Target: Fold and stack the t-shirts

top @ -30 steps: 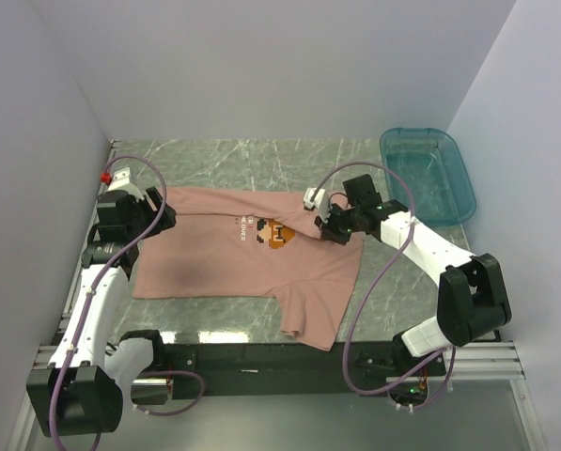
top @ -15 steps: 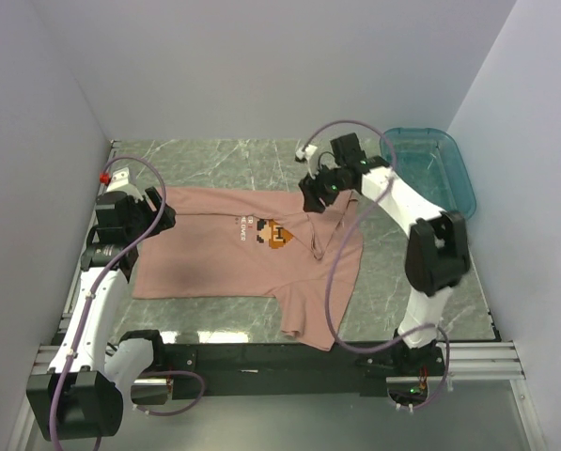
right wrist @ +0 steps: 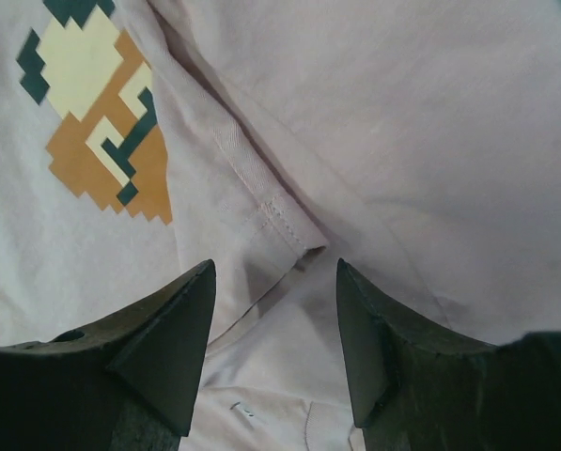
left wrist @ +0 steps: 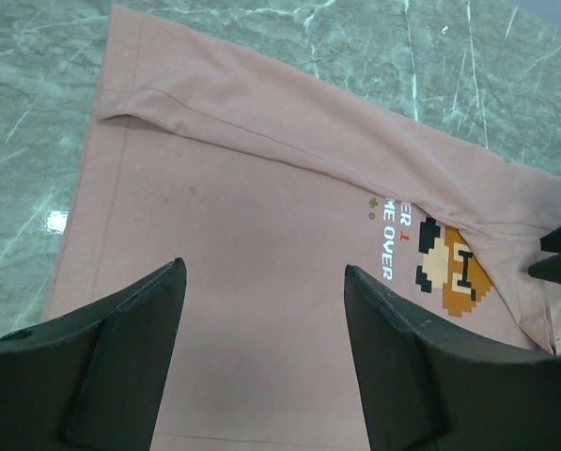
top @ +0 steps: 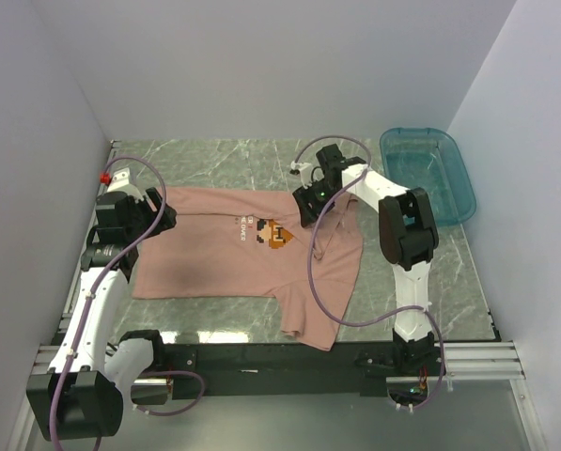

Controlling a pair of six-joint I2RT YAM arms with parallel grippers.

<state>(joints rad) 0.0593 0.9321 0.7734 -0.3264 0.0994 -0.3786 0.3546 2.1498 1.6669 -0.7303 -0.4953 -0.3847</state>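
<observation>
The t-shirt (top: 233, 268) lay spread mid-desk, one flap reaching the near edge. The left jaws hung wide and empty over its left end, probably waiting to grip. The right jaws, also wide and empty, stood over a creased hem (right wrist: 282, 214) beside the print (top: 276, 234), seemingly to pinch it. The desk (top: 214, 160) was marbled green, with a teal bin (top: 428, 174) in its far right corner and white walls (top: 261, 66) around.

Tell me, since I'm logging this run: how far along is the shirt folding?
Early. Done: the t-shirt lies spread on the table, a strip along its far edge seemingly folded over. In hand: the right gripper hovers, jaws open, over a sleeve hem beside the print; the left gripper hangs open over the other end. Left: the main folds and any stacking.
</observation>
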